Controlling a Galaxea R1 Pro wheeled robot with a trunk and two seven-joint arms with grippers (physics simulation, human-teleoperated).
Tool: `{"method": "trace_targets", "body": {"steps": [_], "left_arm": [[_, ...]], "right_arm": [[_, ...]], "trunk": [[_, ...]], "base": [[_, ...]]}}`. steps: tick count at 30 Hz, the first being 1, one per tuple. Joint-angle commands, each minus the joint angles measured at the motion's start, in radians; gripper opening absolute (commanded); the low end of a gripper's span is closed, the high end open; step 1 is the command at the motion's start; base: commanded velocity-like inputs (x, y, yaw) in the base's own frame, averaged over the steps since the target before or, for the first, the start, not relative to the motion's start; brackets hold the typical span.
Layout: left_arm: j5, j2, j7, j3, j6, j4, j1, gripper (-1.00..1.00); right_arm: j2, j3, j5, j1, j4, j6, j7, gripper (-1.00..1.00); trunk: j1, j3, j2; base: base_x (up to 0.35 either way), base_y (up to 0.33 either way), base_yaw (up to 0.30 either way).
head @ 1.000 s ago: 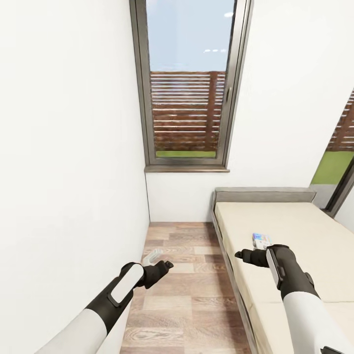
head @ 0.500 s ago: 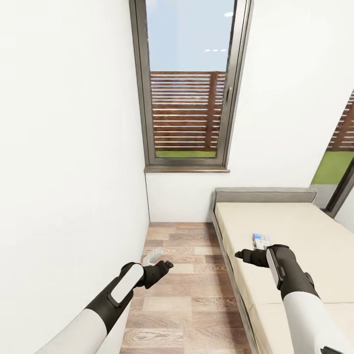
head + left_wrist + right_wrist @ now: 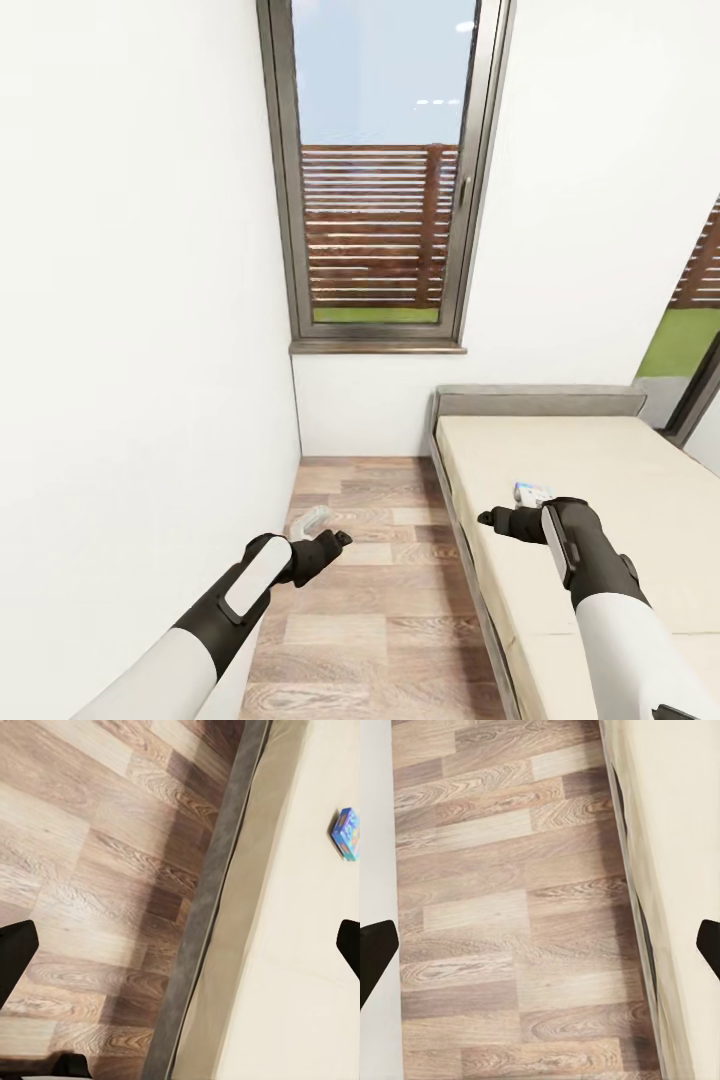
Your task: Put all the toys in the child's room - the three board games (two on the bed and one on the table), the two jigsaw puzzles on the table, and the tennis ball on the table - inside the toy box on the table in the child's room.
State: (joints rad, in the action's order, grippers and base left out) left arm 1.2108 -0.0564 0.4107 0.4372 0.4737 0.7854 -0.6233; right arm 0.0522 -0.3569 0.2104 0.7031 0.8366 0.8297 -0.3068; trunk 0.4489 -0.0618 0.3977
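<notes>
Narrow room: white wall left, bed (image 3: 600, 470) right. Small blue board game (image 3: 531, 492) near bed's left edge. Left gripper (image 3: 335, 545), right gripper (image 3: 497, 519) both spread, empty. Might bump bed edge or push game away.

— Where are our arms?
— Both reach forward, low. Our left gripper (image 3: 338, 541) and right gripper (image 3: 487, 518) each have fingers spread wide, nothing between them.

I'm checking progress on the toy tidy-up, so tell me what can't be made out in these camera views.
- Small blue colourful board game on the cream bed: head view, partly hidden behind the right gripper; print too small.
- Pale curved object on the wooden floor: head view, too small to identify.
- Bed: cut off by the right edge.
</notes>
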Motion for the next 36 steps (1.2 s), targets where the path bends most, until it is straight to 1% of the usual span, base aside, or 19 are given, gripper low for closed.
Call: {"method": "trace_targets", "body": {"steps": [1, 10, 31, 36], "left_arm": [[0.010, 0.000, 0.009, 0.002, 0.000, 0.002, -0.001, 1.00], [0.011, 0.000, 0.010, 0.001, -0.001, 0.002, -0.001, 1.00], [0.012, 0.000, 0.007, 0.000, -0.001, 0.002, -0.001, 1.00], [0.011, 0.001, 0.008, 0.000, -0.001, 0.002, -0.001, 1.00]], "right_arm": [[0.000, -0.002, 0.011, 0.001, 0.001, 0.003, -0.009, 1.00], [-0.001, -0.001, 0.011, 0.001, 0.001, 0.003, -0.009, 1.00], [-0.002, -0.001, 0.011, 0.001, 0.001, 0.003, -0.009, 1.00], [-0.002, -0.001, 0.011, 0.001, 0.001, 0.003, -0.009, 1.00]], "trunk": [[0.001, -0.002, 0.002], [0.001, -0.002, 0.002], [0.001, -0.002, 0.002], [0.001, -0.002, 0.002]], "base": [[0.226, -0.090, 0.000], [0.141, -0.056, 0.000], [0.026, -0.009, 0.000], [0.125, -0.001, 0.000]]}}
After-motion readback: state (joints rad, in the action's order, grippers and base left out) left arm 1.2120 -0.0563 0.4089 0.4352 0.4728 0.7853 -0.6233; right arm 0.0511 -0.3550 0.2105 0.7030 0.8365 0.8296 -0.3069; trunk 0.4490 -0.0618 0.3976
